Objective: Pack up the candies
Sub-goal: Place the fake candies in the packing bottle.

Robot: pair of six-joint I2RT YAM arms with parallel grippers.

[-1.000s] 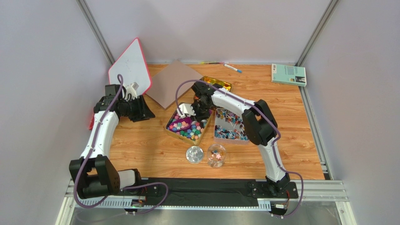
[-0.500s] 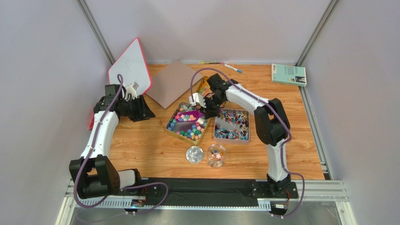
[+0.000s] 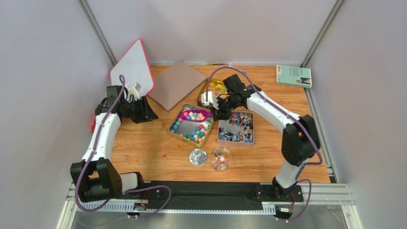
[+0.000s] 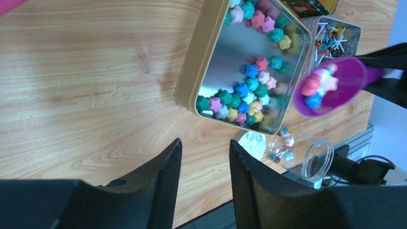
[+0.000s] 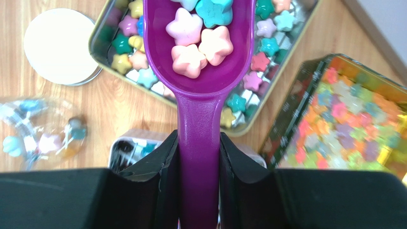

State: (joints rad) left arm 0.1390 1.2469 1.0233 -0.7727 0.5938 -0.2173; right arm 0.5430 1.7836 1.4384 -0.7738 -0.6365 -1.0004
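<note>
My right gripper clamps the purple scoop by its handle. The star candies sit loose in its bowl, just ahead of the jaws. They look light, hard and ready to roll, so I judge level carrying safest. Meanwhile my left gripper gapes empty.

A purple scoop stuck out ahead of the right gripper, over a gold tin. A silver tin sat just right of it. A jar and lid lay in front of it on the tabletop, with cardboard to its left and a book far right.
</note>
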